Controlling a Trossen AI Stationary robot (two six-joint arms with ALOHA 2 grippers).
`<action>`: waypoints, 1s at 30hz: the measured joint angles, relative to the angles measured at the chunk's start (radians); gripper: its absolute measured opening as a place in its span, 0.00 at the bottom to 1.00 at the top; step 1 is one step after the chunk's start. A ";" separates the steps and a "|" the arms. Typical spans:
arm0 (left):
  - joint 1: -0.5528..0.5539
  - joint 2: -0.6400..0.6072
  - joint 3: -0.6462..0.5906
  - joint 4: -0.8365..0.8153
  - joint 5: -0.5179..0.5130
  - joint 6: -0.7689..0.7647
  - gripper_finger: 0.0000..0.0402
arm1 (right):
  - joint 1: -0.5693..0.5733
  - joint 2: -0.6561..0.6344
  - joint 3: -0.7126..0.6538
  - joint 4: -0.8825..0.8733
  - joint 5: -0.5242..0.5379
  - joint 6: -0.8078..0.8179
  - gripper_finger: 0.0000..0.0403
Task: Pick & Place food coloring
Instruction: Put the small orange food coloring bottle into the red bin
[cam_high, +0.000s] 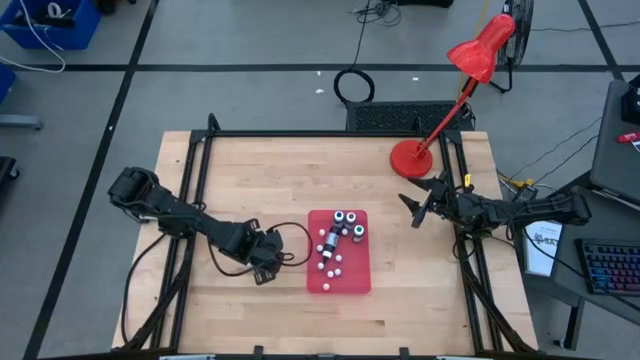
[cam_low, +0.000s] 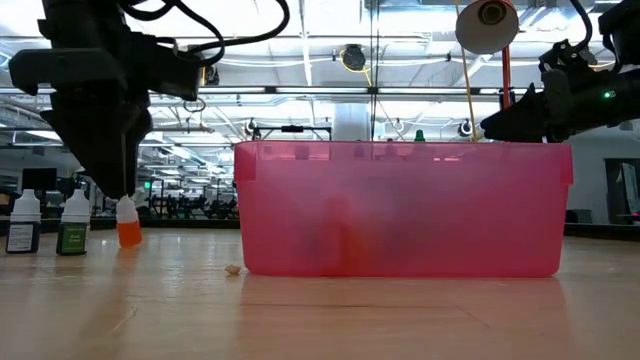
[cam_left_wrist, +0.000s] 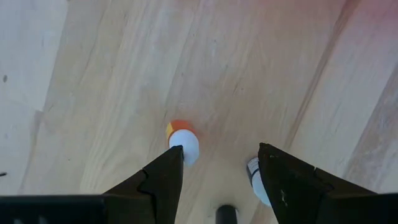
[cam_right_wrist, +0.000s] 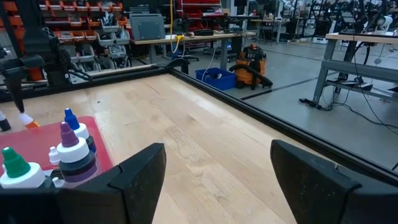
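My left claw (cam_high: 268, 268), half open at lower left of the high view, straddles an orange bottle (cam_left_wrist: 180, 138) standing on the table, placed I judge; next lift clear and fetch another from the tray (cam_high: 356, 280) while my right claw (cam_high: 418, 210) waits part open.

surface: light wood table (cam_high: 250, 170), black frame rails L+R | mid-front: red tray (cam_high: 338, 282) flat on top | far R corner: red desk lamp (cam_high: 412, 157) base | L of tray: orange bottle (cam_low: 128, 232) upright on wood, 2 more bottles (cam_low: 72, 225) beyond it
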 joint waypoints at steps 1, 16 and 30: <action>0.000 0.000 0.000 0.000 0.000 0.000 0.52 | 0.000 0.000 0.000 0.000 0.000 0.000 0.69; 0.032 0.000 0.000 -0.054 -0.031 0.012 0.52 | 0.000 0.000 0.000 0.000 0.000 0.000 0.69; 0.131 0.001 -0.027 0.020 0.007 0.056 0.52 | 0.000 0.000 0.000 0.000 0.000 0.000 0.69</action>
